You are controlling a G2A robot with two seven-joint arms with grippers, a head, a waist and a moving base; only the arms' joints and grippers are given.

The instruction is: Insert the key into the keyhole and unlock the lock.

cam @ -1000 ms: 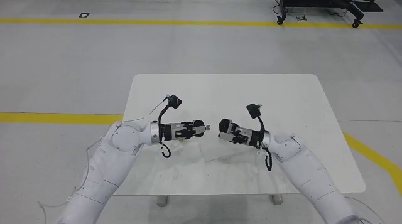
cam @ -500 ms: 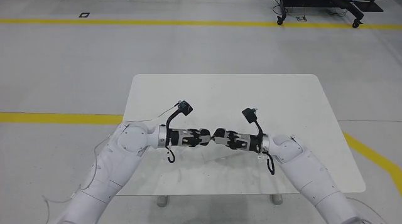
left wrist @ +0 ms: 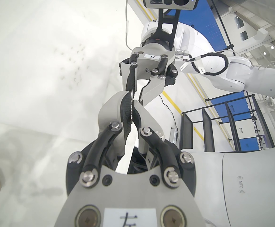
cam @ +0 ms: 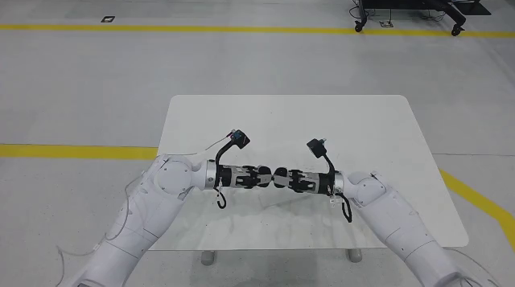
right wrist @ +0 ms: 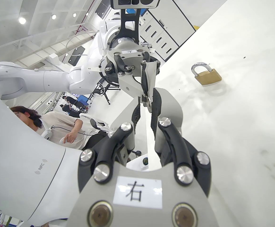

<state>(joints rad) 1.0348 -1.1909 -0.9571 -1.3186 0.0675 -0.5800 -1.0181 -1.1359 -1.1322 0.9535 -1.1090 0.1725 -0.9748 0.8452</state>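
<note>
White table [cam: 378,126] from above: left gripper [cam: 270,176] and right gripper [cam: 279,178] meet tip to tip. Left wrist view: left jaws pinched narrow. Right wrist view: they grip the silver key [right wrist: 148,100], with the right jaws part-open around it; the brass padlock [right wrist: 207,76] lies well apart. Best to close squarely on the key's head.

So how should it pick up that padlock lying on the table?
Probably from straight above, pinching the two narrow side edges of the brass block. The padlock lies flat on the table, so its broad faces cannot both be reached. Its thin, rounded steel loop gives little to hold and would likely let the lock swing.
</note>
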